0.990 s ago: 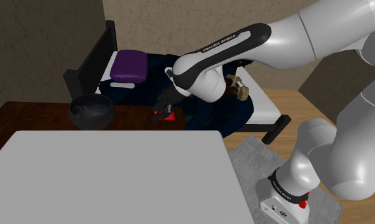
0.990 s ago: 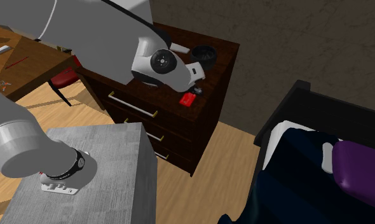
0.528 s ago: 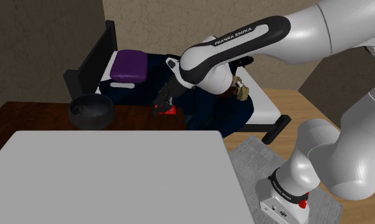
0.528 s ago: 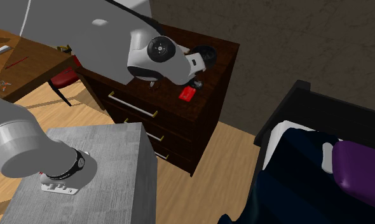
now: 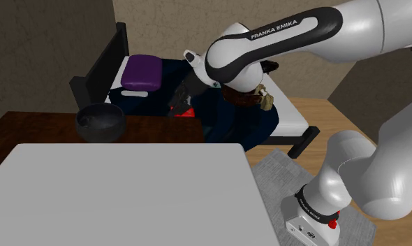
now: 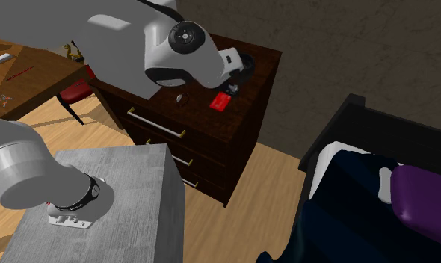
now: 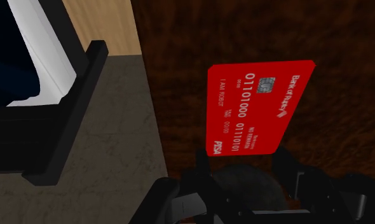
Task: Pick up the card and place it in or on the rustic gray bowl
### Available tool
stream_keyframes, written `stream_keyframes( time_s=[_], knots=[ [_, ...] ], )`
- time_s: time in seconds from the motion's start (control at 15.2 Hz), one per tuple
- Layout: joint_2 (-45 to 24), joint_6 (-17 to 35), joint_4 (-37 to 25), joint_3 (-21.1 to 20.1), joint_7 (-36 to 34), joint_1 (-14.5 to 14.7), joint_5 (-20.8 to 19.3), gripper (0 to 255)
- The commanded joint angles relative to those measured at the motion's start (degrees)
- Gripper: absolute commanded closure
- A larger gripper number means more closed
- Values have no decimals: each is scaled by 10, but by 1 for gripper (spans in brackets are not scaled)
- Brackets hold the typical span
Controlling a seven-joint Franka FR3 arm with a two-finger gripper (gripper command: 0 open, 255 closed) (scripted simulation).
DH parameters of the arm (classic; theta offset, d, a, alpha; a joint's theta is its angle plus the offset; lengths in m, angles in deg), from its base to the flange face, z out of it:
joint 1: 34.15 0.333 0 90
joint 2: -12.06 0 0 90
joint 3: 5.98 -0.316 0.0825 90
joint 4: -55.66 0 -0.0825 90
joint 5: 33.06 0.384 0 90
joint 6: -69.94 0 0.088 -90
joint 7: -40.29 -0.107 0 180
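Note:
A red bank card (image 7: 256,105) with white print hangs a little above the dark wooden dresser top (image 7: 345,95), and my gripper (image 7: 242,160) is shut on its lower edge. From the shoulder view the card (image 5: 186,111) shows as a red patch under the black gripper (image 5: 181,105), near the dresser's right end. The dark gray bowl (image 5: 100,123) stands on the dresser to the shoulder view's left of the card, apart from it. In the second exterior view the card (image 6: 221,102) hangs below the gripper (image 6: 230,92), and the wrist partly hides the bowl (image 6: 245,61) behind it.
The dresser (image 6: 174,131) has drawers with metal handles. Beyond its end lies a bed (image 5: 278,112) with a dark blue cover, a purple pillow (image 5: 142,72) and a black frame (image 7: 72,114). The grey stand top (image 5: 121,196) fills the near side. A desk (image 6: 32,75) stands at the second exterior view's left.
The gripper has risen from the dresser top with the red card in it, and the arm's wrist has lifted. The bowl has stayed in place.

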Motion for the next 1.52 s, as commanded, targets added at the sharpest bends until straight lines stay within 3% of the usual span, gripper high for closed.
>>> stream_keyframes(
  time_s=[0.0, 0.86, 1.45],
  knots=[
    [9, -12, -5, -1, -18, -4, -20, 255],
    [57, -89, -47, -13, -106, -26, -109, 255],
    [-97, -90, -222, -48, -190, 7, -114, 255]
  ],
)
